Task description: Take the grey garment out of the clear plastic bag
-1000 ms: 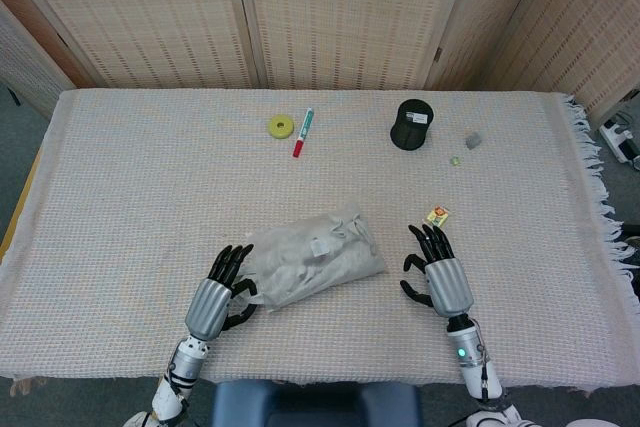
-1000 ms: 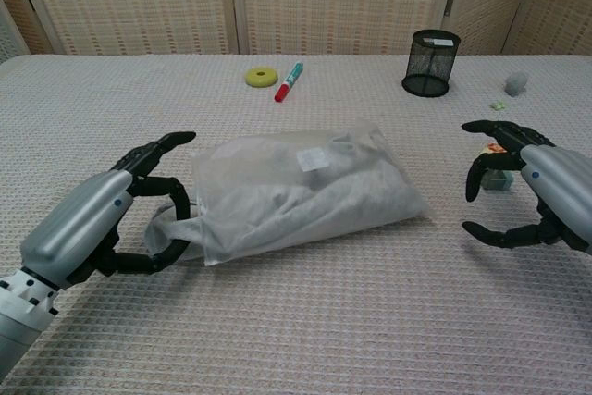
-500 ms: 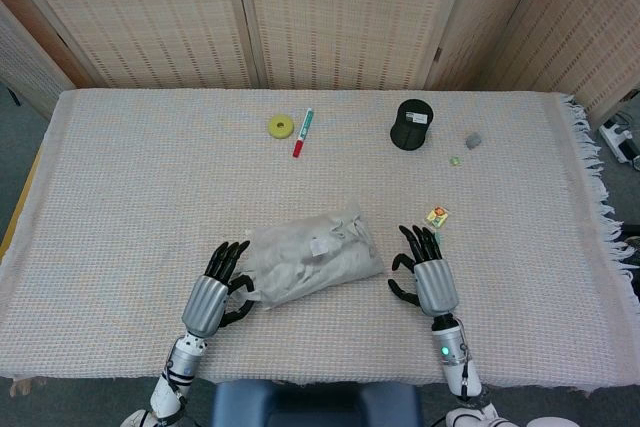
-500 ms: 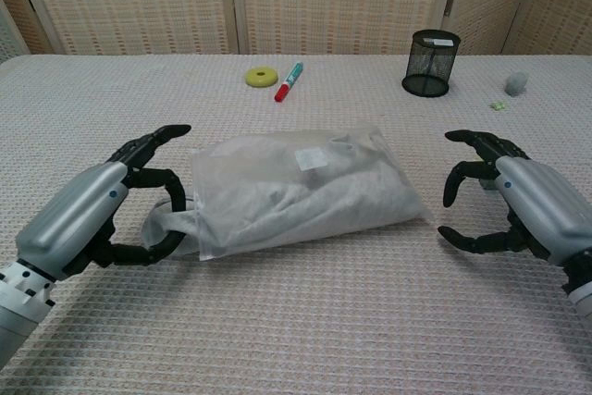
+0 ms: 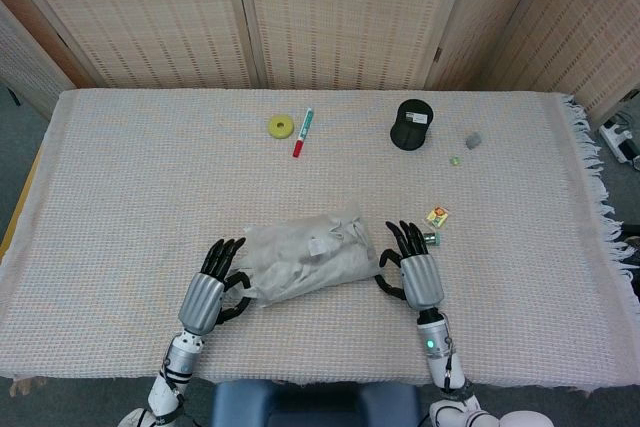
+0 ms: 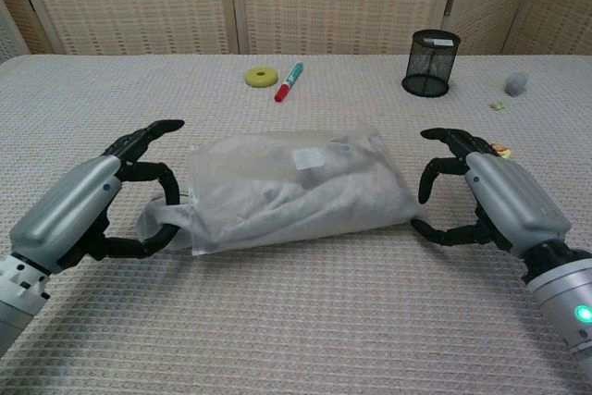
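The clear plastic bag (image 5: pixel 312 258) (image 6: pixel 296 193) lies near the table's front edge with the grey garment (image 6: pixel 319 201) folded inside it. My left hand (image 5: pixel 208 291) (image 6: pixel 88 205) is at the bag's left end. Its fingers and thumb hold the end of the garment that sticks out of the bag. My right hand (image 5: pixel 417 272) (image 6: pixel 495 199) is at the bag's right end, fingers spread and curved. Its thumb tip is at the bag's lower right corner, touching or nearly so.
A black mesh cup (image 5: pixel 410 124) (image 6: pixel 432 62), a yellow tape ring (image 5: pixel 280 126), a red-capped marker (image 5: pixel 303 132) and a small grey block (image 5: pixel 473 140) lie at the back. A small colourful packet (image 5: pixel 437 215) and a little green piece (image 5: pixel 430 238) are just right of my right hand.
My right hand has moved left, up to the bag's right end. My left hand has drawn slightly left and back, and the bag has shifted a little left.
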Robot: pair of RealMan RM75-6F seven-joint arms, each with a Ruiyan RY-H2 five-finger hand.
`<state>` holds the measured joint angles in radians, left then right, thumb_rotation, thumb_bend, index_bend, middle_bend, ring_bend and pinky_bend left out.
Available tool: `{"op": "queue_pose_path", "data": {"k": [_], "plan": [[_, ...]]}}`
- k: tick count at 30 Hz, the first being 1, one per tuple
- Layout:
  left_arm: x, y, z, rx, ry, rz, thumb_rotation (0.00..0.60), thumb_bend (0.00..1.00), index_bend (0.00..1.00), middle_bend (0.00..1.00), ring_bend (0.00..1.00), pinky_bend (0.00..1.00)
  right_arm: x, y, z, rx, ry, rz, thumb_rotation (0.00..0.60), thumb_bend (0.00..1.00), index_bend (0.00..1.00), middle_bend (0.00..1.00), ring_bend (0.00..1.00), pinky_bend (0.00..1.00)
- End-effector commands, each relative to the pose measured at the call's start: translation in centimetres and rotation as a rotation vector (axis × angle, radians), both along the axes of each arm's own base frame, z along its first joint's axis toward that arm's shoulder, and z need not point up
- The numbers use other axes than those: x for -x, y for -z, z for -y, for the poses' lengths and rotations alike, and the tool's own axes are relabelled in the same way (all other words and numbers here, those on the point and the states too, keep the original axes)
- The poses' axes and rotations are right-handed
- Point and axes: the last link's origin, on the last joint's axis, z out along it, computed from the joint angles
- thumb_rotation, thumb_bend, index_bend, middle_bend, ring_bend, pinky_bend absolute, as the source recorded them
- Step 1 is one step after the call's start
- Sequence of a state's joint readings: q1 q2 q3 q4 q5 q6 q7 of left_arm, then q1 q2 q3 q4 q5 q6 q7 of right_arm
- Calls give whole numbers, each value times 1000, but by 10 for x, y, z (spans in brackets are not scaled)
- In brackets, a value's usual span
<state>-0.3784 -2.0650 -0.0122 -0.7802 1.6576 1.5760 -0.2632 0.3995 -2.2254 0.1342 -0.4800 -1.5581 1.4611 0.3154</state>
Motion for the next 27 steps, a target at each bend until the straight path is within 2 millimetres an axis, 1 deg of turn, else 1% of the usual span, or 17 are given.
{"op": "queue_pose_path", "data": {"k": [1, 3, 6, 15, 18, 22, 25, 27], "plan": [[0, -1, -1, -2, -2, 1, 600, 558, 765, 95, 0, 0, -2, 2, 2, -2, 1, 1, 600, 198, 578, 101, 0, 0], [0, -1, -1, -2, -2, 3, 600, 559, 765, 95, 0, 0, -3, 4, 3, -4, 1, 1, 600, 199, 589, 105, 0, 0], [0, -2, -2, -3, -3, 5, 600, 558, 765, 95, 0, 0, -3, 5, 4, -8, -3, -2, 600, 233, 605, 107, 0, 0], [1, -4, -3, -7, -2, 6, 600, 558, 766, 95, 0, 0, -1, 2, 10, -13, -7, 0, 600, 513, 637, 114, 0, 0], [0, -4, -3, -8, 1, 7, 600, 559, 766, 95, 0, 0, 0, 1, 12, -13, -5, -7, 600, 575, 644, 117, 0, 0], [0, -5, -3, -12, 4, 8, 600, 559, 766, 95, 0, 0, 3, -1, 12, -14, -5, -18, 600, 635, 655, 121, 0, 0], [3, -11, -6, -32, 6, 1, 600, 559, 766, 95, 0, 0, 8, -8, 12, -1, -9, -32, 600, 649, 664, 127, 0, 0], [7, -19, -10, -60, 4, -5, 600, 559, 767, 95, 0, 0, 14, -17, 14, 19, -9, -58, 600, 650, 666, 129, 0, 0]]}}
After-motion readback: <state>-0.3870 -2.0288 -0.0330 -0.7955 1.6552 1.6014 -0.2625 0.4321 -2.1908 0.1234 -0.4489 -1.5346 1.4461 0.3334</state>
